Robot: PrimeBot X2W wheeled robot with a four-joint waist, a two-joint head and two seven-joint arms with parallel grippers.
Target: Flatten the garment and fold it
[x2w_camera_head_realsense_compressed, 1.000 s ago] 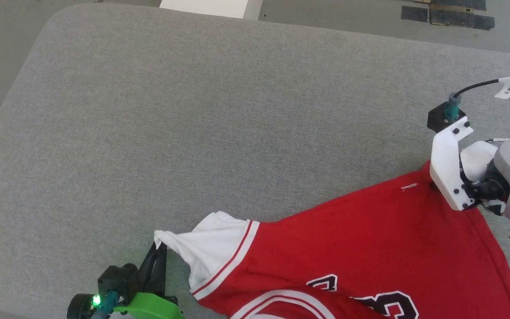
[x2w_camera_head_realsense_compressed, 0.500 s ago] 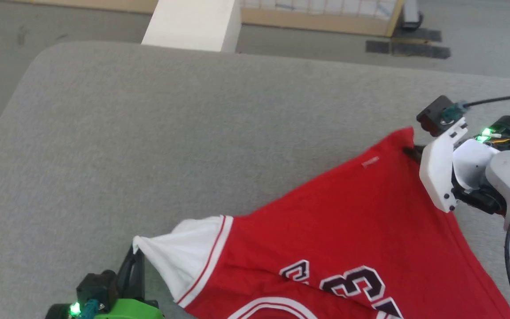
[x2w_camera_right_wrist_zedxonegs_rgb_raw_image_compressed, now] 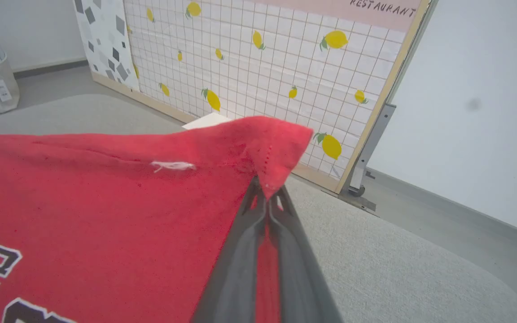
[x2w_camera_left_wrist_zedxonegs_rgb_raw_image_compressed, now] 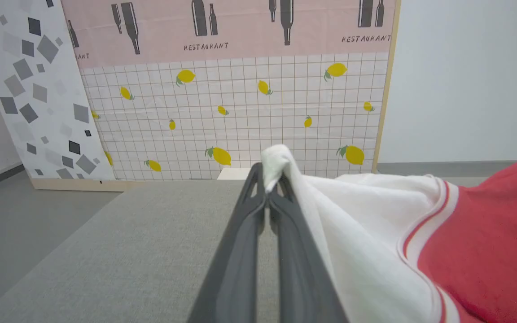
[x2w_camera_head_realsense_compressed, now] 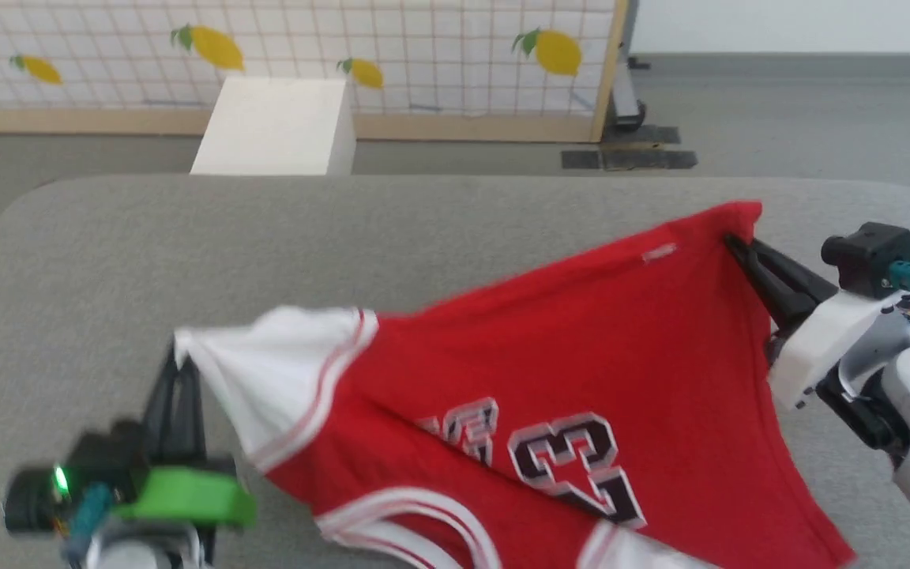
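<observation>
Grey padded table [x2w_camera_head_realsense_compressed: 423, 237]: extends across the head view, with a lemon-print partition [x2w_camera_head_realsense_compressed: 423, 47] behind its far edge.

Garment [x2w_camera_head_realsense_compressed: 581, 356]: suspended over the near-right part of the table, stretched between both grippers. Its long axis runs diagonally in the head view, from the white sleeve at lower left to a red hem corner at upper right. The lettered chest side faces upward toward the head camera. The slack cloth drops toward the near edge.

Left gripper [x2w_camera_left_wrist_zedxonegs_rgb_raw_image_compressed: 267, 175]: fingers pressed together, pinching the sleeve tip.

Right gripper [x2w_camera_right_wrist_zedxonegs_rgb_raw_image_compressed: 267, 197]: fingers pressed together, pinching the red hem corner.
</observation>
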